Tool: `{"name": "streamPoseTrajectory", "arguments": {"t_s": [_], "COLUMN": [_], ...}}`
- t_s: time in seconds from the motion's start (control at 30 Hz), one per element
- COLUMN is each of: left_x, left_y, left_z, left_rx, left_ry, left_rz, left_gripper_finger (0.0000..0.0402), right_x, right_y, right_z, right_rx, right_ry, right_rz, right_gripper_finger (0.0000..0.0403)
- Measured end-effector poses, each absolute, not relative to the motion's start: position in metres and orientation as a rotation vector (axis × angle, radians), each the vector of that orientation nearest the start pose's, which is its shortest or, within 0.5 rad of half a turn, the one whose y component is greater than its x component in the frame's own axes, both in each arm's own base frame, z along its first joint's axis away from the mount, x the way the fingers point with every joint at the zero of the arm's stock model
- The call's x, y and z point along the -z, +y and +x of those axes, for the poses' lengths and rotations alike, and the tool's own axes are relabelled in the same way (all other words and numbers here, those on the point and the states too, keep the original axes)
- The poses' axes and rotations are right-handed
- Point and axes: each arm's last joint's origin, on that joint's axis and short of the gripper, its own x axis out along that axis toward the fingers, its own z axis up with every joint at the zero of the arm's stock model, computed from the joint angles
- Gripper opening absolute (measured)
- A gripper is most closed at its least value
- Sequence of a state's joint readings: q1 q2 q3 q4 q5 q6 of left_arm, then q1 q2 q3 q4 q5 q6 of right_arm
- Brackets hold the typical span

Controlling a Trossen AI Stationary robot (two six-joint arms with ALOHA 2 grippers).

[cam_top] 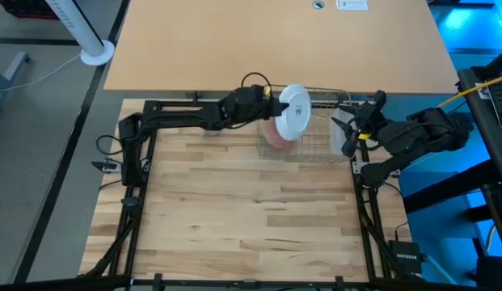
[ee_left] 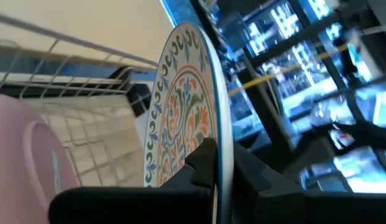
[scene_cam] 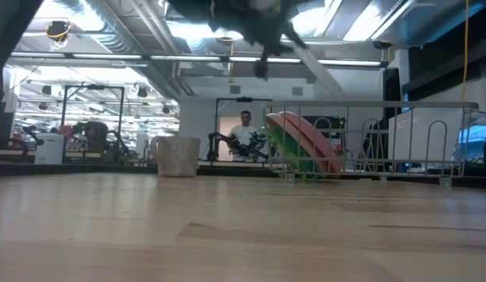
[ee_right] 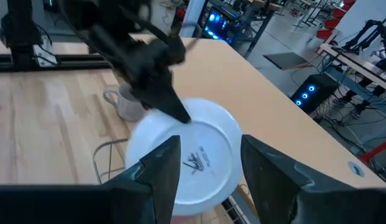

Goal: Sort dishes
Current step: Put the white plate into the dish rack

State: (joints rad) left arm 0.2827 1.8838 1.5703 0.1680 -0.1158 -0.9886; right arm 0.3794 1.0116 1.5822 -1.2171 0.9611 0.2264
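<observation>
Two hands are in view. The left hand (cam_top: 275, 95) is pinched on the rim of the white patterned plate (cam_top: 294, 111), holding it on edge in the air above the wire dish rack (cam_top: 319, 129); in the left wrist view its dark fingers (ee_left: 202, 163) clamp the plate's edge, the floral face turned toward the camera, and the right wrist view shows the plate's plain white back. Below it, inside the rack, the pink plate (scene_cam: 305, 141) leans tilted, with the green plate (scene_cam: 286, 149) just behind and touching it, as the low view shows. The right hand (cam_top: 348, 129) hovers at the rack's right end, fingers partly open and holding nothing, pointed at the raised plate. The small grey cup (scene_cam: 178, 156) stands upright on the desk (cam_top: 234, 210), left of the rack and apart from it. A person (scene_cam: 244, 133) stands far back in the room.
</observation>
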Motion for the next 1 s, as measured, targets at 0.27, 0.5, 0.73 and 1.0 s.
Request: {"name": "streamPoseTrajectory", "arguments": {"t_s": [0.27, 0.5, 0.73, 1.0], "left_x": [-0.273, -0.265, -0.266, -0.267], "left_y": [0.164, 0.172, 0.173, 0.172], "left_z": [0.445, 0.444, 0.443, 0.442], "left_rx": [-0.523, -0.576, -0.582, -0.591], "left_ry": [-0.061, -0.063, -0.066, -0.057], "left_rz": [-1.068, -1.084, -1.082, -1.081], "left_gripper_finger": [0.0008, 0.0007, 0.0005, 0.0004], "right_x": [-0.450, -0.434, -0.422, -0.419], "right_y": [0.024, 0.027, 0.028, 0.027], "right_z": [0.125, 0.131, 0.134, 0.133], "right_rx": [0.612, 0.611, 0.612, 0.613], "right_ry": [0.486, 0.539, 0.582, 0.612], "right_rz": [-0.225, -0.268, -0.300, -0.320], "right_gripper_finger": [0.0172, 0.0172, 0.0172, 0.0172]}}
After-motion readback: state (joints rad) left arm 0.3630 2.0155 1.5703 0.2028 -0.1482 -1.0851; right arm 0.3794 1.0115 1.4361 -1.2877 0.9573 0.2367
